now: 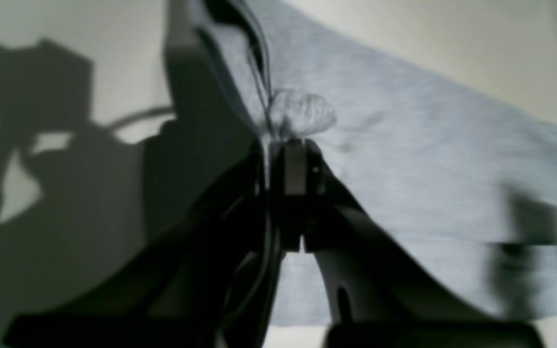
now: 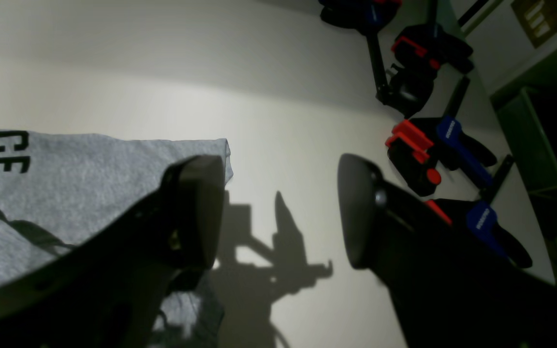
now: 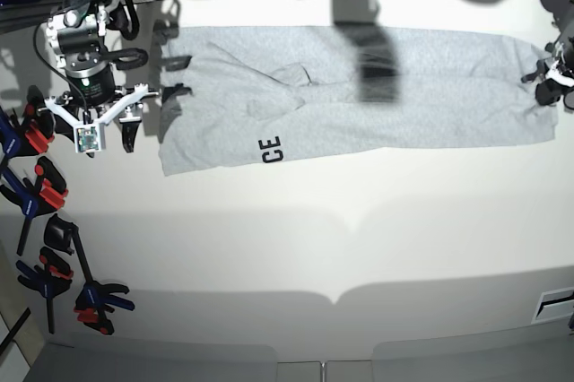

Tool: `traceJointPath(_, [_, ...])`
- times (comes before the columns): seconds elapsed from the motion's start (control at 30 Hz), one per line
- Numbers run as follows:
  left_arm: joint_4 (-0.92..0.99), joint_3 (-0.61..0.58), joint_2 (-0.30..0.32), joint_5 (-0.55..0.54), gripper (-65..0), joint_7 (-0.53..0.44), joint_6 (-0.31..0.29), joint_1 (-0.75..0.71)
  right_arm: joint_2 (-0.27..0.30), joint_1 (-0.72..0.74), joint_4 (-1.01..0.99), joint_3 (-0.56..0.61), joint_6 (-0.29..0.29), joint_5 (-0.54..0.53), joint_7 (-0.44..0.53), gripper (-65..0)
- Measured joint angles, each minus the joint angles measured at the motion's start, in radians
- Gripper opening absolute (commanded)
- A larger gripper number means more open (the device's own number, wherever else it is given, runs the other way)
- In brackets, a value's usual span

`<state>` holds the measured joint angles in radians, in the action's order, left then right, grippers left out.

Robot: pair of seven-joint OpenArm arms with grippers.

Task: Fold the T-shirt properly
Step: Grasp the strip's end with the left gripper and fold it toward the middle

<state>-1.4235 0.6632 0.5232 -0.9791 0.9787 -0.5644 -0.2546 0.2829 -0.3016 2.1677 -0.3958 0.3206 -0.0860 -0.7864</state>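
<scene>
Left gripper (image 1: pixel 285 145), jaws closed, pinches a bunched edge of the grey T-shirt (image 1: pixel 428 169). Right gripper (image 2: pixel 278 208), jaws wide apart and holding nothing, hovers at the T-shirt's opposite end beside the lettering "CE" (image 2: pixel 7 152). The T-shirt lies flat across the white counter (image 3: pixel 314 238); bar clamps (image 2: pixel 433 154) rest beyond.

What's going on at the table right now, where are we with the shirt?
The light heather-grey cotton T-shirt lies on the white table, already folded lengthwise into a long band with the black letters "CE" showing. The left gripper is shut on a pinch of fabric at one end of the band. The right gripper is open at the other end, one finger over the shirt's corner, holding nothing. Red, blue and black clamps lie along the table edge.
</scene>
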Motion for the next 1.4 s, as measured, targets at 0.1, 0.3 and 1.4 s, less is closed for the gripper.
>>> traceJointPath(0.1, [-0.075,-0.026,-0.036,-0.016,-65.0,0.013,-0.004,0.000,0.000,0.000,0.000,0.000,0.000,0.000,0.000,-30.0])
traceJointPath(0.3, [-0.194,-0.211,-0.151,-0.011,-65.0,0.053,-0.004,-0.006,0.000,0.000,0.000,0.000,0.000,0.000,-0.001,-30.0])
traceJointPath(1.4, [-0.395,-0.518,-0.294,0.100,-65.0,-0.097,-0.004,-0.042,0.001,0.000,0.000,0.000,0.000,0.000,-0.024,-29.9])
